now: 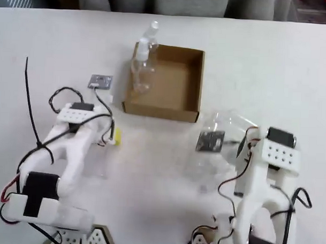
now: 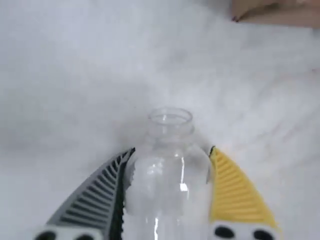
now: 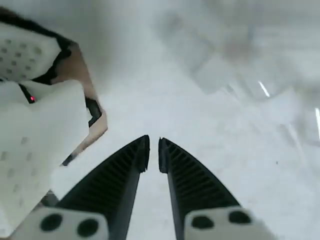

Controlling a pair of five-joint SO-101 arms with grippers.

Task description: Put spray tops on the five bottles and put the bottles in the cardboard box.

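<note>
Left claw (image 2: 171,150) clasps an uncapped clear bottle (image 2: 170,120) between its fingers, long axis parallel to them and open neck just beyond the tips, while the right claw (image 3: 153,142), narrowed almost closed and empty, hangs above the counter (image 3: 150,95).
</note>
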